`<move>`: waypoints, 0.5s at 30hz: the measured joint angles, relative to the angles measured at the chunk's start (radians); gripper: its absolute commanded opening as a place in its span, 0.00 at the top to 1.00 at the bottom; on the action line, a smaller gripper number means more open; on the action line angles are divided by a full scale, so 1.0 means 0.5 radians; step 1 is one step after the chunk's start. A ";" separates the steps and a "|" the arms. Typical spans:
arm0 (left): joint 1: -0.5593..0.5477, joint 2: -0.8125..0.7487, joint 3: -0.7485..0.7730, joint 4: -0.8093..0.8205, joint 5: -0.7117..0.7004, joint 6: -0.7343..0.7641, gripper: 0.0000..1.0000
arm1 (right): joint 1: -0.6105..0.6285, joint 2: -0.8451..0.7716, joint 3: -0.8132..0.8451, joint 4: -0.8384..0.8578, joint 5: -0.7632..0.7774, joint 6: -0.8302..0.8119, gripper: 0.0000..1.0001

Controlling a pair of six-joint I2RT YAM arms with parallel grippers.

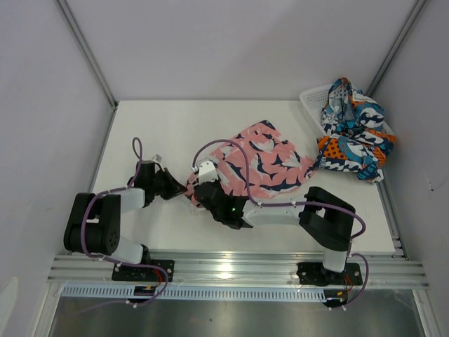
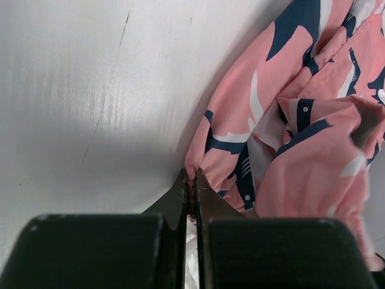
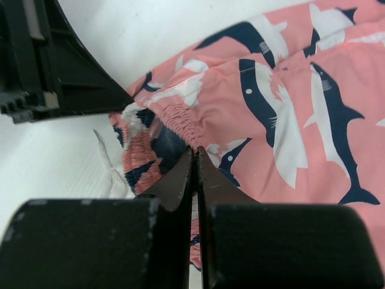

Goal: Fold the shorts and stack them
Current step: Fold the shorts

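Observation:
The pink shorts [image 1: 270, 161] with navy and white shark shapes lie crumpled in the middle of the table. My left gripper [image 1: 186, 189] is shut on the pink fabric's edge [image 2: 201, 159] at their near-left corner. My right gripper [image 1: 203, 184] is right beside it, shut on the gathered waistband [image 3: 183, 123]. The two grippers almost touch; the left one's black finger [image 3: 72, 84] shows in the right wrist view. The blue, teal, orange and white shorts [image 1: 354, 133] lie bunched at the far right, partly in the basket.
A white mesh basket [image 1: 312, 98] stands at the far right corner under the patterned shorts. Metal frame posts and white walls enclose the table [image 1: 161, 133]. An aluminium rail [image 1: 231, 270] runs along the near edge.

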 measured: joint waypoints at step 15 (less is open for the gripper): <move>0.000 -0.123 -0.060 -0.008 0.004 0.009 1.00 | -0.002 0.443 0.265 0.028 -0.281 -0.007 1.00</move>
